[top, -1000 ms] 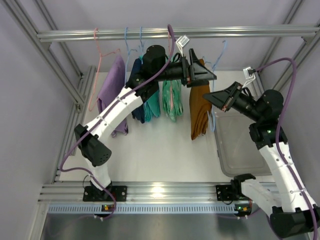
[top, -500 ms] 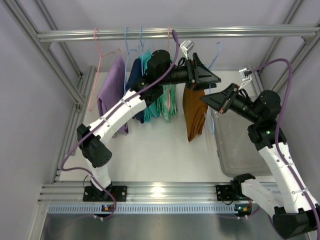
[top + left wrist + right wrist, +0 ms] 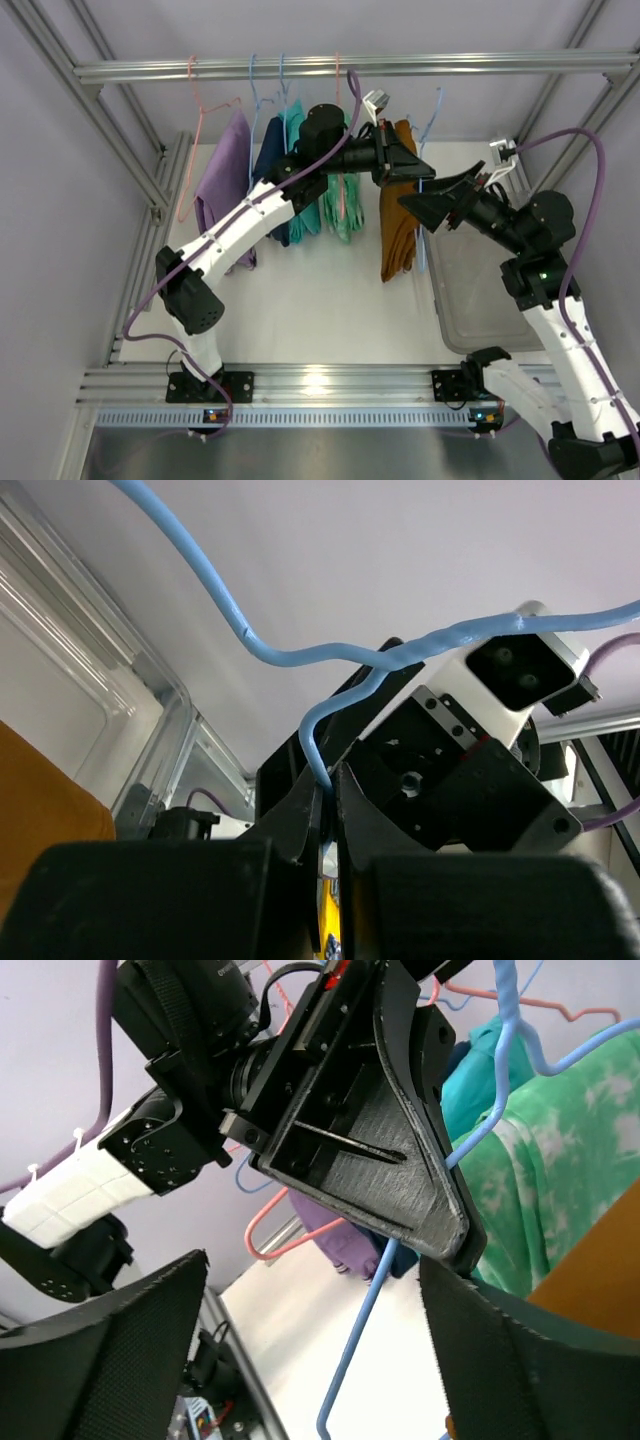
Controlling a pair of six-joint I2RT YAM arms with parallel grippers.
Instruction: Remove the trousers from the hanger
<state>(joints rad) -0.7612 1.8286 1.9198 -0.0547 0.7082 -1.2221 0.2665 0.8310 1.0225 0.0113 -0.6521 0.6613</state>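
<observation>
Left gripper (image 3: 418, 168) pinches the blue hanger (image 3: 285, 658); rust-orange trousers (image 3: 397, 235) hang long-axis down just beside the spread right gripper (image 3: 428, 203).

— Control desk: any lettering, labels or numbers legible at your end?
— Remote operator: None I can read. I have checked the overhead view and both wrist views, and no mark is sharp enough to make out.
</observation>
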